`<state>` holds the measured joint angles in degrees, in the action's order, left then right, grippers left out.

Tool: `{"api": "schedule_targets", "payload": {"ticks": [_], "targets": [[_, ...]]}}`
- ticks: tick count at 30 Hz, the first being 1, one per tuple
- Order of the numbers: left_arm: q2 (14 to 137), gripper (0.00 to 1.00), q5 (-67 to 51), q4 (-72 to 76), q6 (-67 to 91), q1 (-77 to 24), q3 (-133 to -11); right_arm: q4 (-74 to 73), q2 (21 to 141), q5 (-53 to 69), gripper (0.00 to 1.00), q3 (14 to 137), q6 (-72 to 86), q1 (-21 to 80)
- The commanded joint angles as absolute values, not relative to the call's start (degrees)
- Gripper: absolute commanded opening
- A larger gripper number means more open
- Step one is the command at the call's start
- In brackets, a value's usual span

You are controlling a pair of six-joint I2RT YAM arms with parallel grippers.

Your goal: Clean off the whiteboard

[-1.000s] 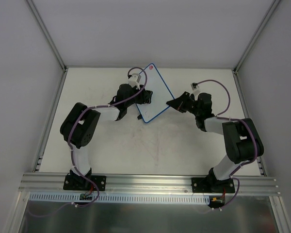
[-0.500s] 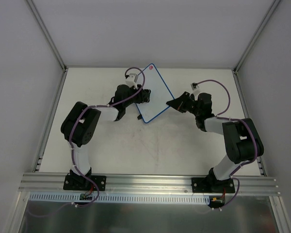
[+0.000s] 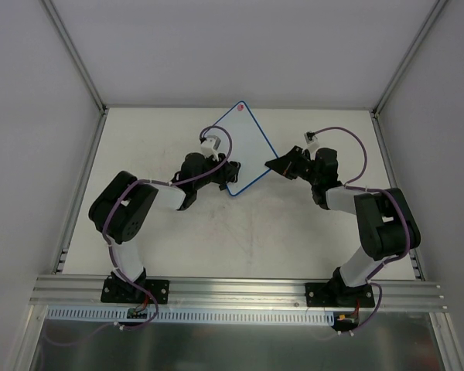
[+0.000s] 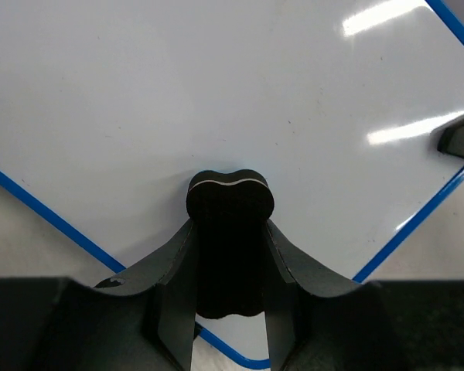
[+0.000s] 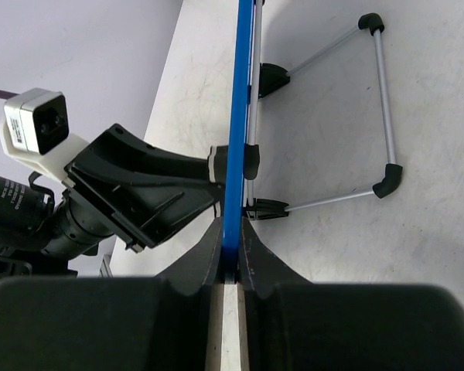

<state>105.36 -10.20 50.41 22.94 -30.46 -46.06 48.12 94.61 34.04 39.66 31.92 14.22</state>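
Observation:
The whiteboard [image 3: 246,143], white with a thin blue frame and a pink-red dot at its far corner, stands tilted near the back middle of the table. My right gripper [image 3: 273,164] is shut on its right corner; in the right wrist view the blue edge [image 5: 236,116] runs straight between the jaws of that gripper [image 5: 232,236]. My left gripper [image 3: 224,173] is shut on a black bone-shaped eraser [image 4: 230,232], whose end presses on the board's white face [image 4: 216,93] close to the near corner. The face in view shows no marks.
A wire stand [image 5: 383,100] with black tabs folds out behind the board onto the table [image 3: 255,232]. Grey walls and aluminium posts [image 3: 77,62] close in the back and sides. A metal rail [image 3: 232,290] runs along the near edge by the arm bases.
My left gripper has slid the eraser down the board's face, from its upper left part toward the near corner. The right gripper has held still on the board's corner.

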Motion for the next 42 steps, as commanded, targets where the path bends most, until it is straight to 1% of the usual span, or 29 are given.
{"api": "schedule_targets", "payload": {"ticks": [1, 5, 10, 13, 17, 20, 29, 35, 42], "targets": [[102.6, 0.00, -13.7, 49.7, 22.1, -32.5, -44.1, 52.9, 94.8, 39.8, 0.00, 41.3, 33.9, 15.2], [100.6, 0.00, -11.8, 47.2, 21.1, -33.7, -43.3, 53.1, 95.3, 39.8, 0.00, 41.5, 34.2, 15.2], [102.0, 0.00, -11.6, 45.9, 20.5, -33.6, -45.7, 53.5, 95.1, 39.8, 0.00, 41.2, 34.4, 15.2], [103.9, 0.00, -10.9, 45.9, 19.7, -33.6, -48.6, 53.7, 95.2, 39.7, 0.00, 41.3, 34.3, 15.1], [107.7, 0.00, -11.1, 43.2, 18.1, -33.5, -57.0, 53.9, 95.2, 39.9, 0.00, 41.3, 34.4, 15.2], [109.4, 0.00, -10.8, 42.4, 18.1, -33.3, -60.9, 53.9, 95.1, 39.7, 0.00, 41.3, 34.3, 15.1], [112.3, 0.00, -11.2, 39.3, 17.8, -30.7, -68.4, 54.0, 95.4, 40.2, 0.00, 41.8, 34.7, 15.1], [112.1, 0.00, -12.8, 40.2, 18.7, -30.7, -65.8, 54.1, 95.6, 40.3, 0.00, 42.0, 35.2, 15.2], [109.7, 0.00, -13.3, 43.8, 19.6, -32.2, -56.8, 55.8, 96.5, 40.9, 0.00, 41.8, 36.2, 15.1]]}}
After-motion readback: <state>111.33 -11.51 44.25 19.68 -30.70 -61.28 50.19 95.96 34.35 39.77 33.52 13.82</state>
